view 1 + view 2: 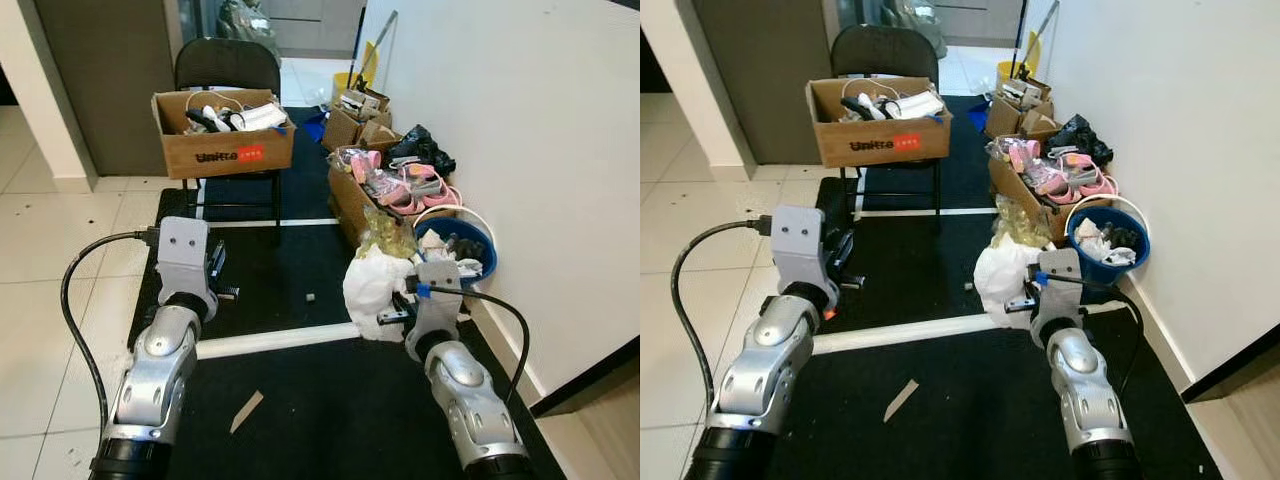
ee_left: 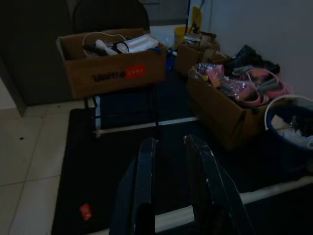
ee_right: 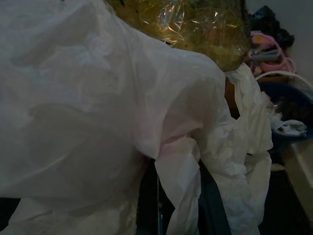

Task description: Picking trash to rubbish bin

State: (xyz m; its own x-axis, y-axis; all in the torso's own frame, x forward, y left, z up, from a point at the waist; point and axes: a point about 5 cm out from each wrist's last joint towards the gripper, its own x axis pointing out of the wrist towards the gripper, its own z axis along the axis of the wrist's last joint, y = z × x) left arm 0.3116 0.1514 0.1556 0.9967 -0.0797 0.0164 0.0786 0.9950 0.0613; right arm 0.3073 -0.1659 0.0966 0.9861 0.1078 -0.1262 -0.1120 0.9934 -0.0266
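A scrap of brown card (image 1: 246,410) is seen on the black mat (image 1: 330,400). The left gripper (image 2: 171,147) is held slightly parted, empty. The right gripper (image 1: 392,312) is clamped on a crumpled white plastic bag (image 1: 372,285). Just beyond, a blue round plastic bin (image 1: 480,240) stands against the wall (image 1: 520,120).

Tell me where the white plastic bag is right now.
In the left eye view the white plastic bag is on the robot's right, at the right pincer, just short of the blue bin by the wall.
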